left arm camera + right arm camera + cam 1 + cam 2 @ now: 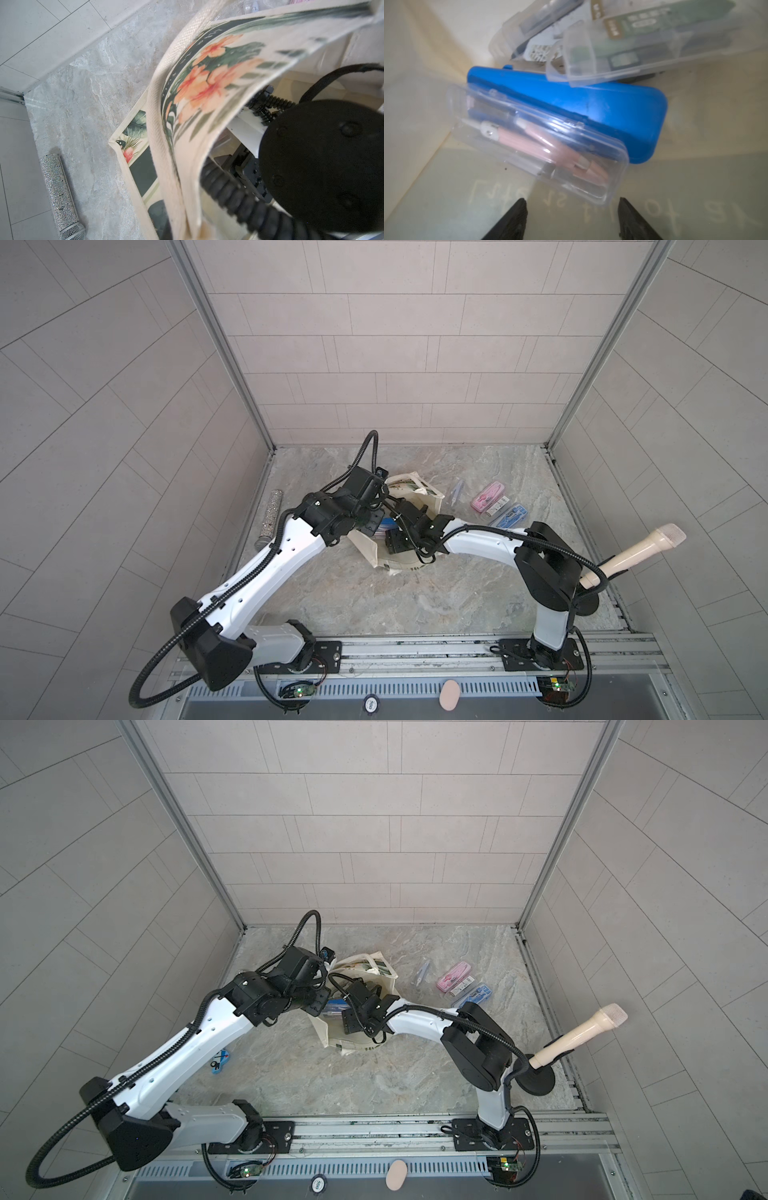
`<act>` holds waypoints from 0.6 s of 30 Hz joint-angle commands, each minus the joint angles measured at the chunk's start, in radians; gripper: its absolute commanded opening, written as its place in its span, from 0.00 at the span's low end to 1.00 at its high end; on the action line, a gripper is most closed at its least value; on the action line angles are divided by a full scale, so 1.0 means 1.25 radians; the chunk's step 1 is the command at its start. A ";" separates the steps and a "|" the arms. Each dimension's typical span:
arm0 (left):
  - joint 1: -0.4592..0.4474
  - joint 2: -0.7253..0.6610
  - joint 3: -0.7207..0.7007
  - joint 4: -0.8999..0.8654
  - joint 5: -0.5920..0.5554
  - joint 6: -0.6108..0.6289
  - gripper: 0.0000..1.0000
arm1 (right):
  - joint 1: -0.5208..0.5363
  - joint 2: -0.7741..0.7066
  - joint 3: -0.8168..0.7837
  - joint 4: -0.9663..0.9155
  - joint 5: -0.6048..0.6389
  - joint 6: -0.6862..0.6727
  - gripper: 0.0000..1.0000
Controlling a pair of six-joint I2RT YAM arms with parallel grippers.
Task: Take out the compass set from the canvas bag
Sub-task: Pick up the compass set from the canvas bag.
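Note:
The canvas bag (434,502) (384,986) lies in the middle of the table with its mouth held up. My left gripper (374,524) is shut on the bag's printed upper wall (207,83); its fingertips are hidden by the fabric. My right gripper (572,209) is inside the bag, open, with nothing between its fingers (512,220). Just ahead of it lies a compass set in a clear case with a pink compass (542,143). That case leans on a blue case (581,110). More clear cases (633,41) lie behind.
On the table right of the bag lie a pink case (488,498), a blue case (509,516) and a small clear item (456,491). A silver glitter microphone (270,518) lies at the left edge. A beige microphone (631,556) stands on a stand at the right.

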 commanded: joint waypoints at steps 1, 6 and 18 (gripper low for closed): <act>-0.005 -0.028 -0.003 0.042 0.017 0.020 0.00 | -0.003 -0.006 -0.012 0.028 0.062 0.039 0.74; -0.005 -0.028 -0.003 0.046 0.017 0.025 0.00 | -0.005 -0.017 -0.023 0.065 0.057 0.041 0.74; -0.005 -0.049 -0.093 0.078 0.050 0.011 0.00 | -0.021 -0.040 -0.136 0.349 -0.069 0.101 0.77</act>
